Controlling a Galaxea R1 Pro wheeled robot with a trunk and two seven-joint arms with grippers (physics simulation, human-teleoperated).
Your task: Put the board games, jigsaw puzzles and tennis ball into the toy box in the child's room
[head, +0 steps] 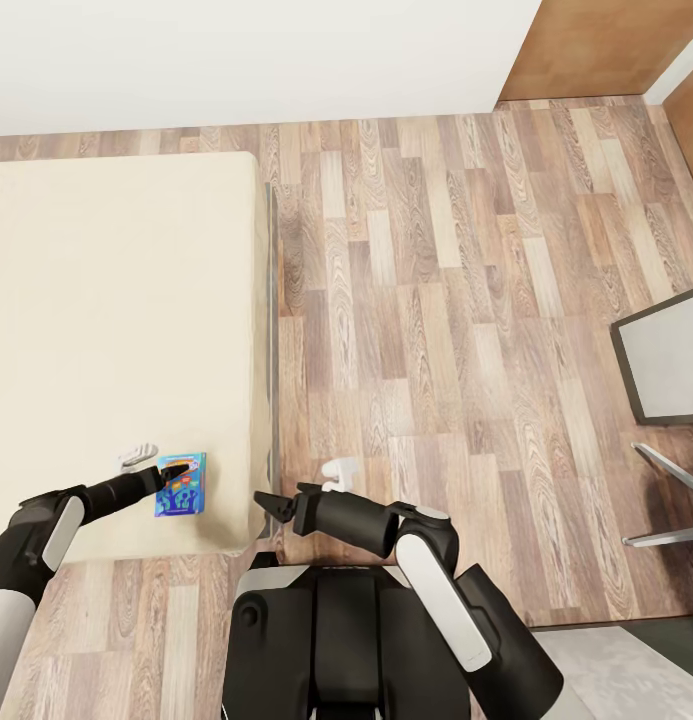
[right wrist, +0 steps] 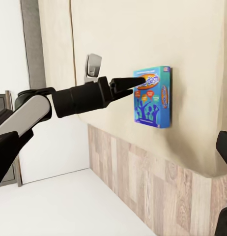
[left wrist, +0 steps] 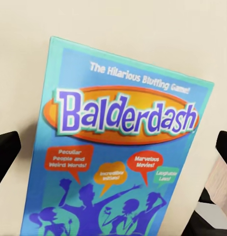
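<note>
Reaching with left end effector (head: 176,478), fingers spread wide over game box (head: 180,485) on bed (head: 106,300); next: lower, close across its width, lift; right end effector (head: 269,507) idle, open.

The board game (left wrist: 123,142) runs off the left wrist view's lower edge, the fingers (left wrist: 5,152) are clipped at both sides, and the desk (head: 666,365) is cut by the head view's edge.

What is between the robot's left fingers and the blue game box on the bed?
Nothing. In the left wrist view the game box fills the open space between the black fingers, with mostly cream bed around it.
</note>
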